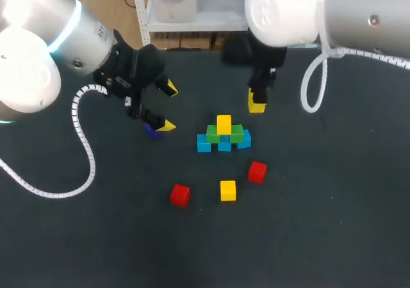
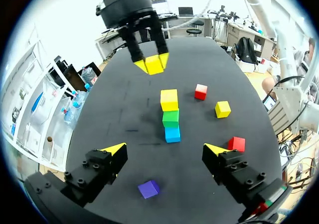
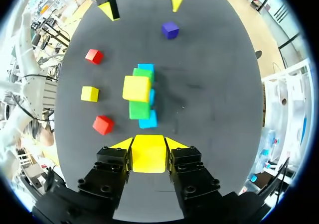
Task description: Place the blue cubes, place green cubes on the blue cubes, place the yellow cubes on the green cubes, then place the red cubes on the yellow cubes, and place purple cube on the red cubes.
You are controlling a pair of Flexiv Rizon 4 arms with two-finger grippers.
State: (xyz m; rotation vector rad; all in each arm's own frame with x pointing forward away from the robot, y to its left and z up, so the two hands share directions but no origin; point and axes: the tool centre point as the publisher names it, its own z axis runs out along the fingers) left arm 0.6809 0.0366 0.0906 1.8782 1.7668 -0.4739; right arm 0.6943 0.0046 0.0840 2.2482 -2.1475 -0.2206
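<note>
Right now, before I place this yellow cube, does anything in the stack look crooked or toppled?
Nothing toppled. The stack of blue, green and yellow cubes stands; only its right-end blue cube looks slightly turned out of line.

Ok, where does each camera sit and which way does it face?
Head view: fixed above and behind, looking down on the dark table; left arm and right arm enter from its sides.
Left wrist view: on the left arm, looking past its open left gripper and a purple cube at the stack of blue, green and yellow cubes.
Right wrist view: on the right arm, looking past its right gripper, shut on a yellow cube, at that stack.
Shared: wrist views face each other across the stack.
</note>
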